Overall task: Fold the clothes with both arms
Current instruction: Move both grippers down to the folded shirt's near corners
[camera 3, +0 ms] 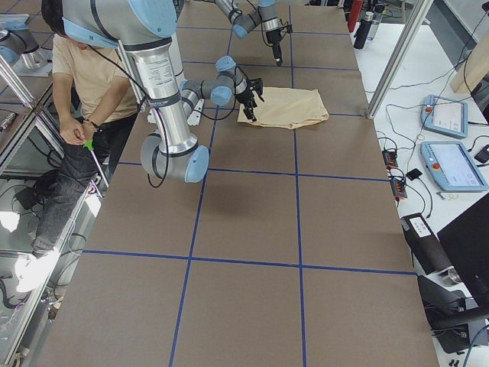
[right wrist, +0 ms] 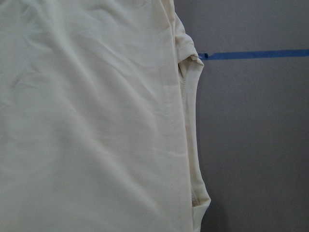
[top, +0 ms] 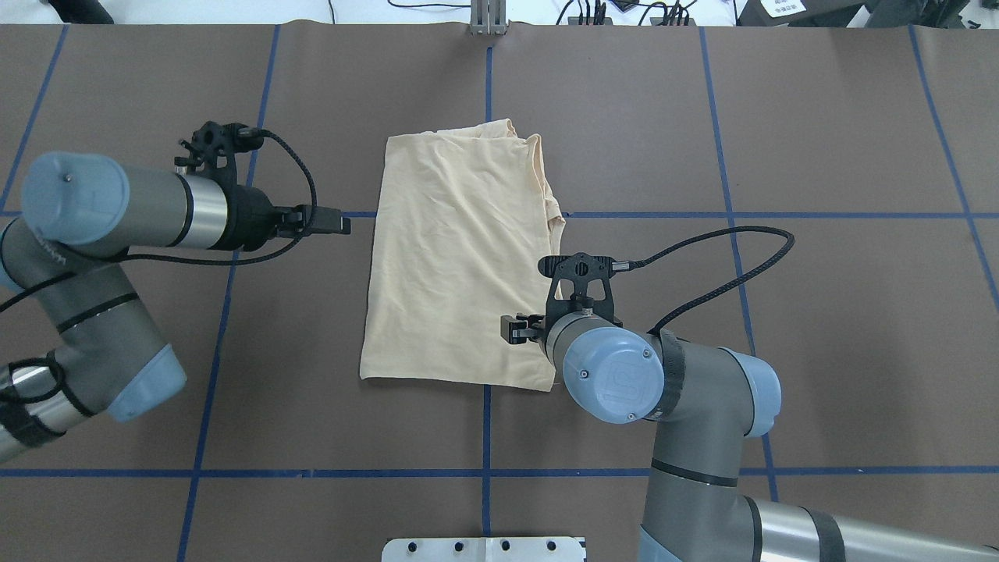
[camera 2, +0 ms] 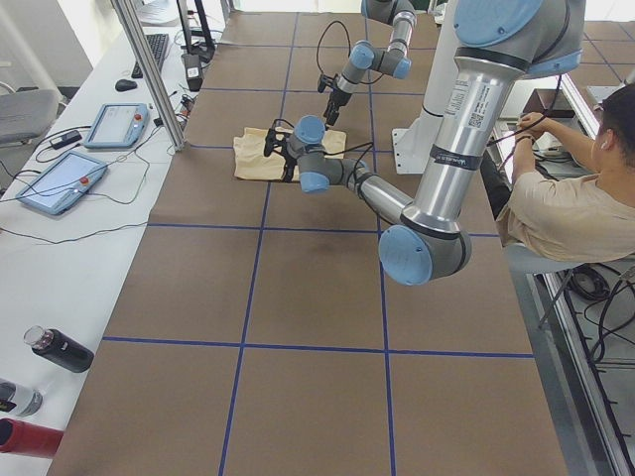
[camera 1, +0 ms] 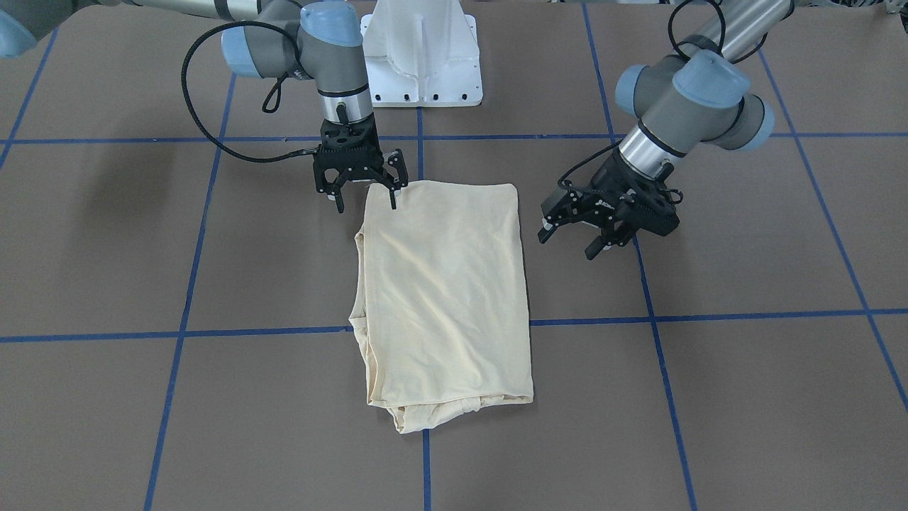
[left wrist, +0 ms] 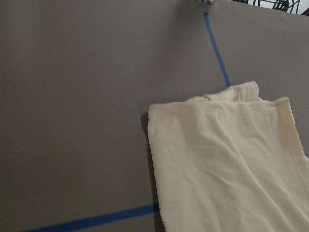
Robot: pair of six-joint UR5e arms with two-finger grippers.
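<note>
Shirt point(camera 1: 443, 298) is lying folded into a tall rectangle at the centre of the front-facing frame, plain cream side up, on the brown table point(camera 1: 745, 397). It is looking thin, light and limp, so it is probably going to sag and slide apart unless both layers are pinched together. The two top corners are seeming the best places to take hold.

The right gripper point(camera 1: 365, 202), upper left of centre, is hanging with its fingers spread, holding nothing, one tip over the shirt's top-left corner. The left gripper point(camera 1: 567, 241), right of centre, is likewise splayed and empty, just beside the shirt's right edge.

The overhead view is showing the right gripper's fingers beside its own wrist. The right wrist view is showing a stitched hem point(right wrist: 166, 121) and a second layer peeking out beneath.
</note>
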